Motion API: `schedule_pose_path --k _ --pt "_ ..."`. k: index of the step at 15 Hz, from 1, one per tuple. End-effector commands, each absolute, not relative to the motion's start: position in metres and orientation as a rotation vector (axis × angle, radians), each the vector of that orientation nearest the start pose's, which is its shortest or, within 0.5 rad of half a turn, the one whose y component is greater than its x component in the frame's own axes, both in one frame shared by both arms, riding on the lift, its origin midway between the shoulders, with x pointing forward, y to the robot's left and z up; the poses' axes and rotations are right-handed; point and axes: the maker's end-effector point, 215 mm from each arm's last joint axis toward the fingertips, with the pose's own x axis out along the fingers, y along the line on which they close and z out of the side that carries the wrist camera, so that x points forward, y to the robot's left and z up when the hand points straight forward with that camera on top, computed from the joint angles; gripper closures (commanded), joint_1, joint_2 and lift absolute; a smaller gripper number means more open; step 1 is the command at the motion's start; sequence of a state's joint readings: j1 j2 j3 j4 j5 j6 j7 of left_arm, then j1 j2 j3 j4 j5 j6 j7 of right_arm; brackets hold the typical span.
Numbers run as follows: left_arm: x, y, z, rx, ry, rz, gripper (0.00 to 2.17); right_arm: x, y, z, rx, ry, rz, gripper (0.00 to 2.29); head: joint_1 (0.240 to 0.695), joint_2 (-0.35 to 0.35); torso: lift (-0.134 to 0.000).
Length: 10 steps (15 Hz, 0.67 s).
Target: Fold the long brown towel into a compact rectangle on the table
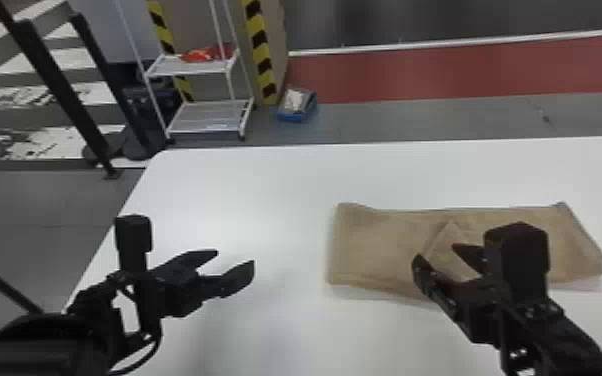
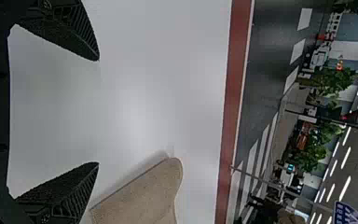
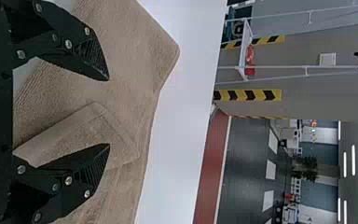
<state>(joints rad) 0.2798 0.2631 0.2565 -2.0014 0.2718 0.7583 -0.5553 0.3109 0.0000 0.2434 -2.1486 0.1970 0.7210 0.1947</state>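
The brown towel [image 1: 380, 245] lies as a wide, folded strip on the right part of the white table, with a raised, pointed flap [image 1: 449, 245] near its middle. My left gripper [image 1: 235, 265] stands open over bare table, left of the towel. Over the towel's middle is my right gripper [image 1: 437, 257], open with nothing held. In the left wrist view the left gripper [image 2: 98, 112] is spread, and a towel corner [image 2: 144, 196] shows beyond it. The right wrist view has the right gripper [image 3: 108, 112] apart above the towel [image 3: 135, 51], the folded flap [image 3: 98, 135] between and beyond its fingertips.
The white table [image 1: 245, 190] extends behind the towel and between the arms. Its left edge runs beside my left arm. On the floor beyond stand a white shelf rack [image 1: 210, 117], a blue box [image 1: 296, 106] and black posts [image 1: 60, 90].
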Motion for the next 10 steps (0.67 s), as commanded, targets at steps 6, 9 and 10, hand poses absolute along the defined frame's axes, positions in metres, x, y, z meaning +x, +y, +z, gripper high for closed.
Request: schedule_pose_path --k 6,9,10 --pt "0.458 0.288 -0.424 -0.14 0.535 -0.397 0.08 0.459 -0.055 -0.434 -0.174 0.509 0.39 1.99 0.695 0.275 -0.123" --pt "0.459 0.288 -0.425 -0.142 0.534 -0.396 0.08 0.458 -0.067 -0.444 -0.187 0.543 0.366 1.99 0.695 0.275 -0.123" --pt "0.459 0.288 -0.425 -0.142 0.534 -0.396 0.08 0.458 -0.075 -0.448 -0.187 0.556 0.35 1.99 0.695 0.273 -0.123"
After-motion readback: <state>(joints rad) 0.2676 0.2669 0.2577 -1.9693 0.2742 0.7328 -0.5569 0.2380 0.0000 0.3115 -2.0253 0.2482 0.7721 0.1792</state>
